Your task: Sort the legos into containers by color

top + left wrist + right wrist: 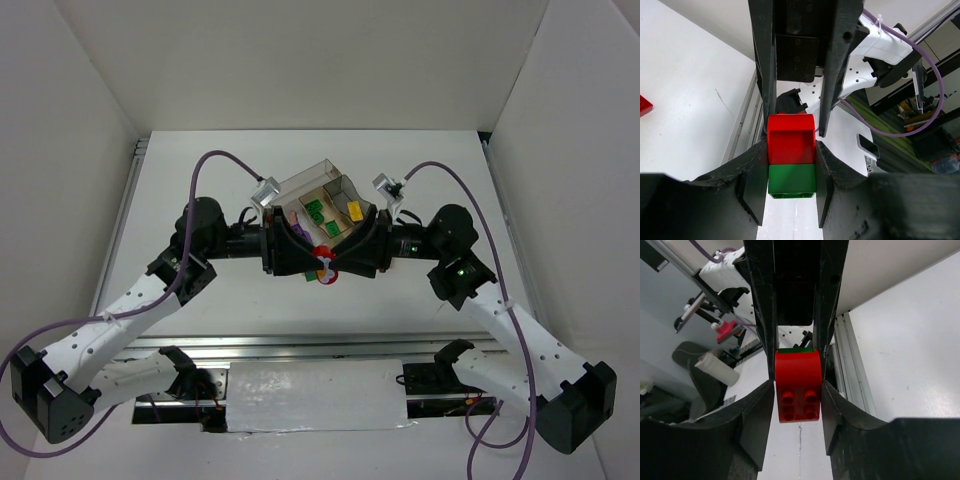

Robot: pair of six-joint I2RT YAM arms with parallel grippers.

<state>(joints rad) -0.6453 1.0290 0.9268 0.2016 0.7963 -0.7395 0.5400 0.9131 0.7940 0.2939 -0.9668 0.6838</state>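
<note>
Starting at the left, the left fingers (752, 192) are closed on a green lego (791, 180), which sits tight between the two pads. A red lego (791, 137) is joined to the far end of this green one, so the two make one short block. Another red lego (644, 106) lies alone on the white bench (685, 75), well apart from the fingers, at the left edge of the left wrist view.

In the middle of the top view both arms meet tip to tip, and the joined block is between them, just beside the near corner of the containers (322, 178). Inside the containers I can see green legos (316, 210) in one tan compartment and a yellow lego (353, 210) in a compartment more to the right.

On the right, the right fingers (757, 420) are closing on the red lego, with its four studs turned toward the right wrist camera. Only a thin green edge shows behind it there, between the left arm's fingers.
</note>
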